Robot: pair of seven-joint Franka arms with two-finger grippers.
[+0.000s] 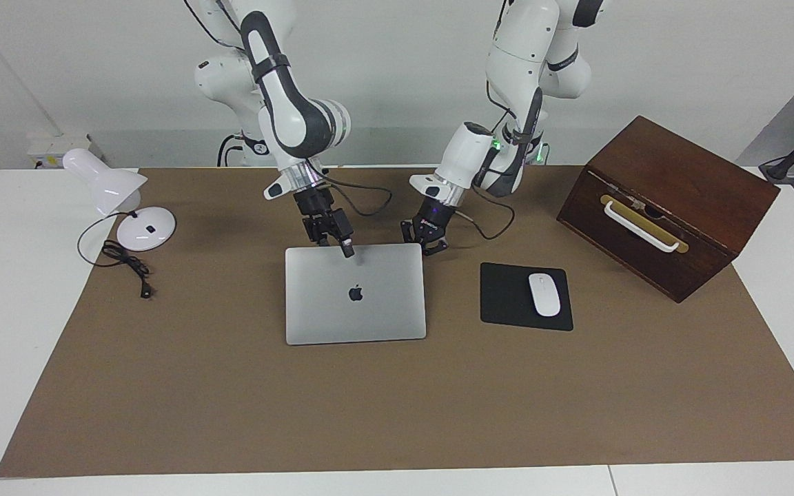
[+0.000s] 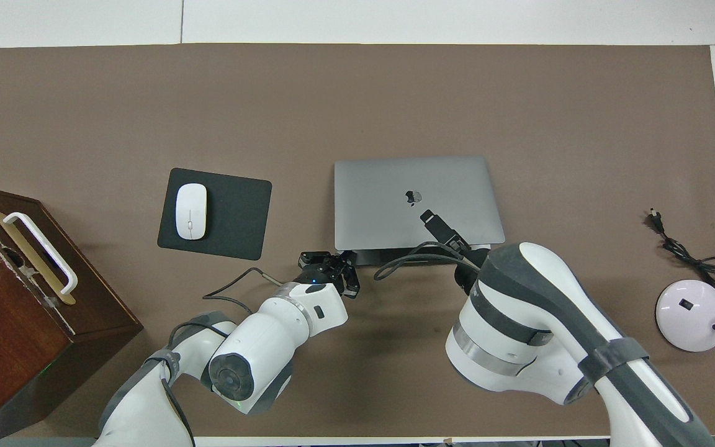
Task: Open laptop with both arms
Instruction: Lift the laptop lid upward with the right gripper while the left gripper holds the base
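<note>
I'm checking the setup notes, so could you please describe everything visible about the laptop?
The laptop is thin and silver-grey, metal by its look, with a dark apple logo on the lid. It lies on the brown mat, between the lamp and the black mouse pad. The lid's edge nearest the robots is raised slightly, showing a dark gap. The right end effector is at that edge; the shut left end effector is beside its corner.
</note>
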